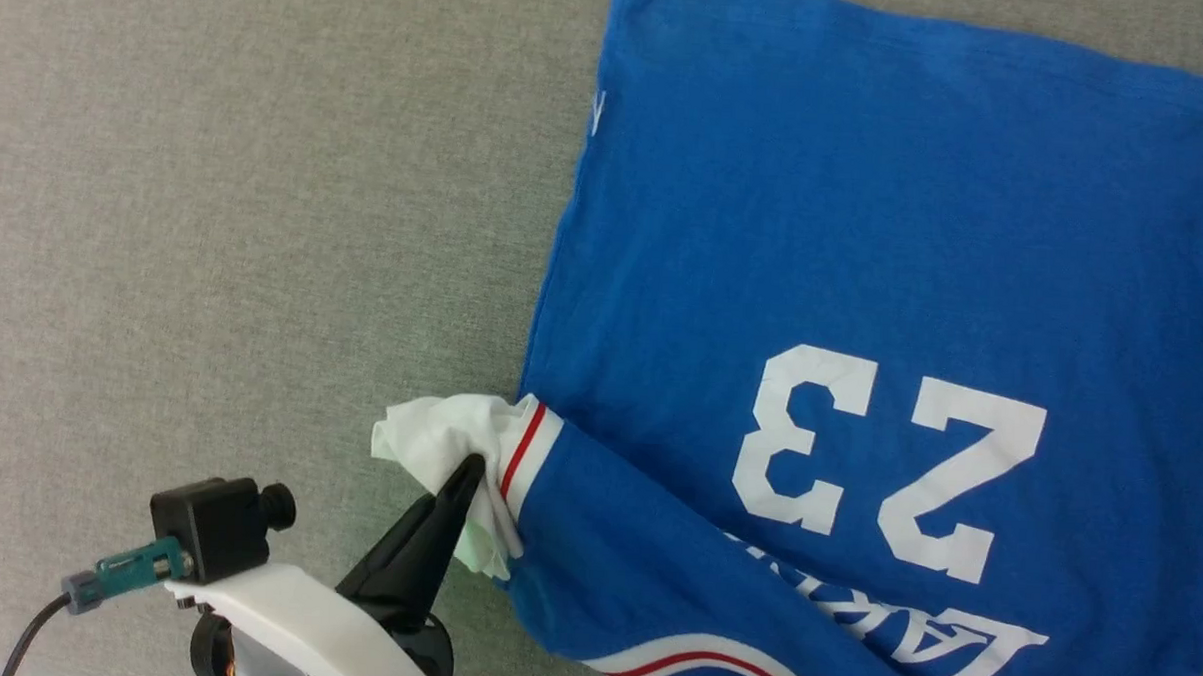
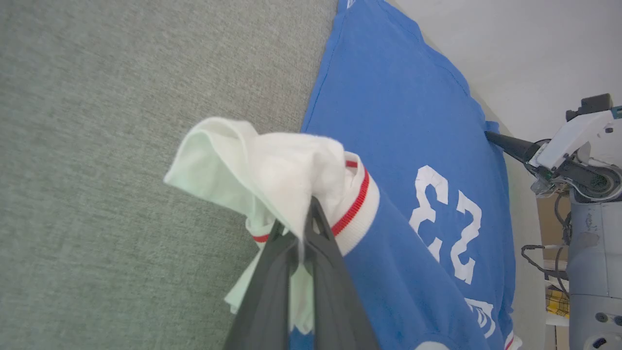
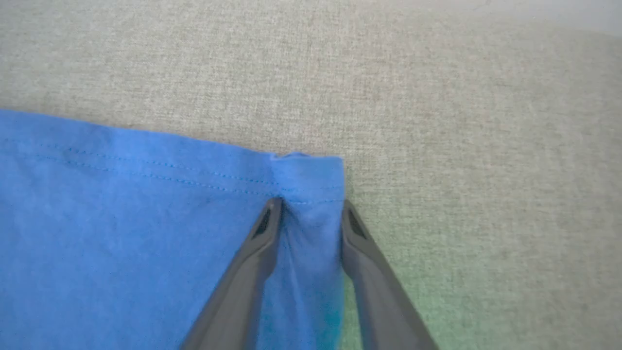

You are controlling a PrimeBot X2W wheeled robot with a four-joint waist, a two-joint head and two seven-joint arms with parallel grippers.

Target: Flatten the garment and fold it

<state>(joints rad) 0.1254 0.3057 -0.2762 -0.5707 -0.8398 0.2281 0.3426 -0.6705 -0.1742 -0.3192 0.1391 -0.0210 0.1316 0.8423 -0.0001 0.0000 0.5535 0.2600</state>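
Grey woven tabletop (image 1: 216, 214) from the head camera, with the garment (image 1: 816, 205) spread flat over the right half. Blue cloth, white "23" (image 1: 887, 458) upside down toward the robot. At the garment's left edge, low in the view, a white sleeve (image 1: 438, 437) with a red stripe, bunched up. Left gripper (image 1: 467, 473) at the lower left, pointing up, tip buried in that sleeve and pinched shut on the cloth.

From the left wrist: dark fingers (image 2: 272, 291) clamped tight together on the white sleeve, with cloth puffed up above the tips and hanging loose below. Blue body of the garment stretching away to the upper right, starting just beside the tips. At the garment's far corner, the pale right arm (image 2: 578, 141), one dark finger reaching to the blue edge.

From the right wrist: right gripper (image 3: 308, 206) over a corner of the hem, fingers standing apart at a middling gap. One tip on the blue cloth, the other at its side edge. Small ridge of cloth puckered between the tips, touching both. Firm hold or not: cannot tell. Rest of the garment flat to the left, bare tabletop above and to the right.
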